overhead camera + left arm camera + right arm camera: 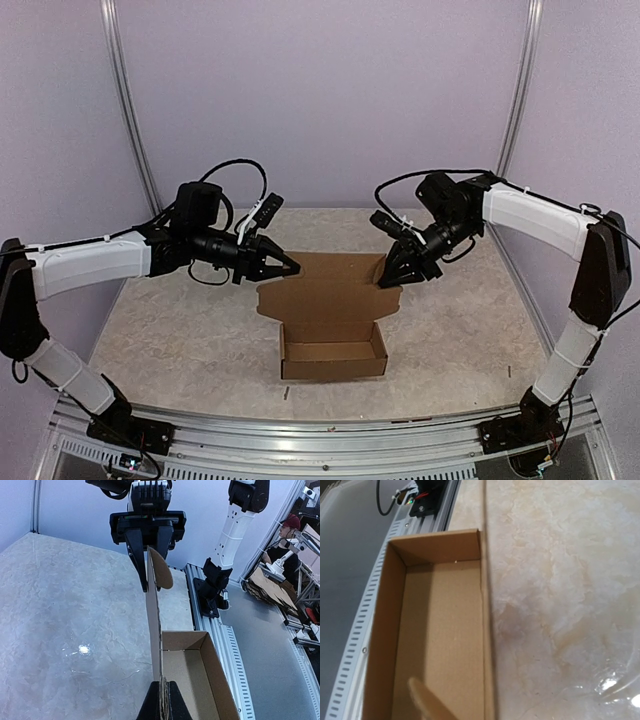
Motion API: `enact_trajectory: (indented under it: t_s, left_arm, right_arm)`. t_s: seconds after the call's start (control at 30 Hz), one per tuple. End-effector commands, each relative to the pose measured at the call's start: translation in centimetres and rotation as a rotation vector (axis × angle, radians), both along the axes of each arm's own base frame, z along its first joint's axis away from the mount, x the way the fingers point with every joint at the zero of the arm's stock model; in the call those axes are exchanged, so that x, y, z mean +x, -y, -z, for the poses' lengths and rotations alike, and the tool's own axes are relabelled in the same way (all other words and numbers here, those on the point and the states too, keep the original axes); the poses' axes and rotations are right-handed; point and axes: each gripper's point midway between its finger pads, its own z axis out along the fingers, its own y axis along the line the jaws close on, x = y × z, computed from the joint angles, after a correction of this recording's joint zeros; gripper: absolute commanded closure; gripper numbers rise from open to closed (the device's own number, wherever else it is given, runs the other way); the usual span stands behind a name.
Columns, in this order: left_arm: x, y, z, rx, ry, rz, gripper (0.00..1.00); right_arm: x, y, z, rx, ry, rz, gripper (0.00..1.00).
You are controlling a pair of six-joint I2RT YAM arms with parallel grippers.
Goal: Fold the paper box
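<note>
Tray formed; the paper box [333,352] lid stands upright, left jaws pinching a side edge, right jaws part open at the other — next, probably lower it forward, tucking tabs.

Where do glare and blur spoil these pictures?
Left wrist view: a small bright glare spot on the table; the paper box is sharp. Right wrist view: glare on the table at lower right, and the rounded tab at the bottom edge is blurred. Top external view: even light, soft shadows only.
</note>
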Motion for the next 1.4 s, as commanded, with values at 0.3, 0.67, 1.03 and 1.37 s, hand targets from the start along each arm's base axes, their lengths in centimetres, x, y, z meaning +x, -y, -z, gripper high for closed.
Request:
enact_trajectory:
  t_s: [0.3,0.67,1.03,1.37]
  left_arm:
    - [-0.7,0.1,-0.1,0.004,-0.004,0.031,1.00]
    - [-1.5,0.6,0.3,0.022,0.009,0.050,1.00]
    - [-1.1,0.5,0.3,0.021,0.014,0.022,1.00]
    - [2.9,-1.0,2.5,0.101,0.063,-0.285,0.60]
  right_arm:
    - [-1.1,-0.8,-2.2,0.050,-0.016,-0.038,0.80]
    - [-0.3,-1.5,-1.9,0.050,-0.078,-0.025,0.85]
    - [0.0,-1.1,-0.9,0.014,-0.027,-0.003,1.00]
    - [0.9,-0.2,-0.6,-0.021,0.020,0.048,1.00]
